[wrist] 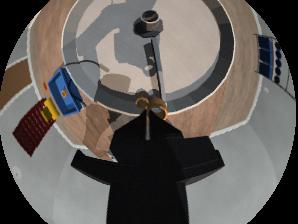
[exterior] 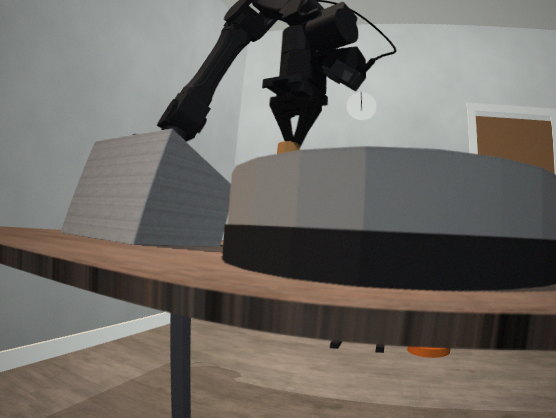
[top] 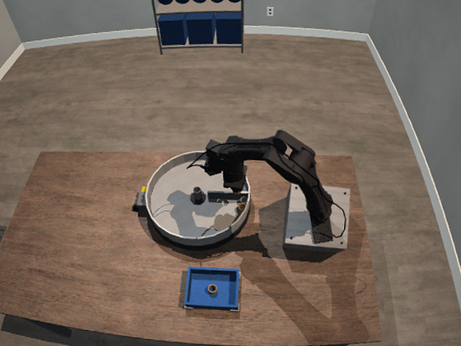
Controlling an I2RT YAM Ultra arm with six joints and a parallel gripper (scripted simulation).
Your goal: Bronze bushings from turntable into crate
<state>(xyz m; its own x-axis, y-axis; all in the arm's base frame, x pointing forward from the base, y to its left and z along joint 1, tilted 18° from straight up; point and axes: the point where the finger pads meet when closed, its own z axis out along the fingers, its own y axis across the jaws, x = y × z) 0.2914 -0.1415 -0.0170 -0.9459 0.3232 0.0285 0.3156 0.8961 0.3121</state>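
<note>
My gripper [exterior: 293,140] is shut on a bronze bushing [exterior: 288,146] and holds it just above the turntable's rim, on the side nearest the arm's base. The bushing also shows at the fingertips in the wrist view [wrist: 152,102]. The round grey turntable [top: 198,203] has a dark hub [top: 198,195] in its middle, with a dark bar [top: 222,195] reaching towards the rim. A second bronze ring [top: 240,207] lies on the turntable by the rim, below the gripper [top: 237,190]. The blue crate [top: 212,288] stands in front of the turntable with one bronze bushing [top: 212,285] inside. I cannot make out any steel bushings.
The arm's grey base block [top: 317,218] stands right of the turntable. A small dark box with a yellow top [top: 140,198] sits at the turntable's left edge. A shelf with blue bins [top: 199,16] stands far back by the wall.
</note>
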